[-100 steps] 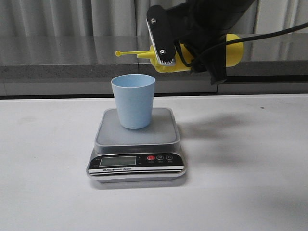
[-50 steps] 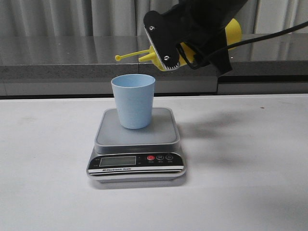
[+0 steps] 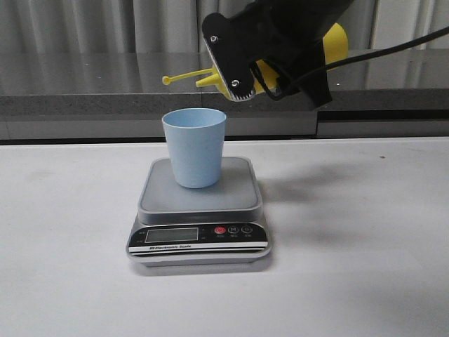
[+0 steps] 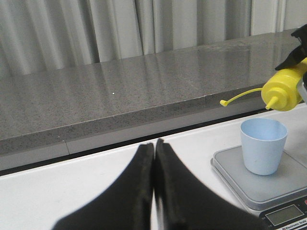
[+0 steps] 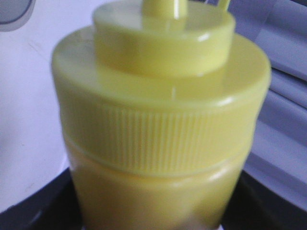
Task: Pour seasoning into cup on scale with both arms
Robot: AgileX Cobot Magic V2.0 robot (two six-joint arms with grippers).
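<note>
This looks like a lab or robot test room rather than a home kitchen: a plain white desk (image 3: 365, 281) carries only a digital scale (image 3: 199, 210) near its centre with a pale blue cup (image 3: 195, 147) standing on it. Behind the desk, at twelve o'clock, a long polished grey stone ledge (image 3: 84, 81) runs the full width, and pale grey curtains (image 4: 72, 28) hang in folds behind it. A black robot arm (image 3: 295, 35) with cabling reaches in from about one o'clock, which fits a testing setup.
</note>
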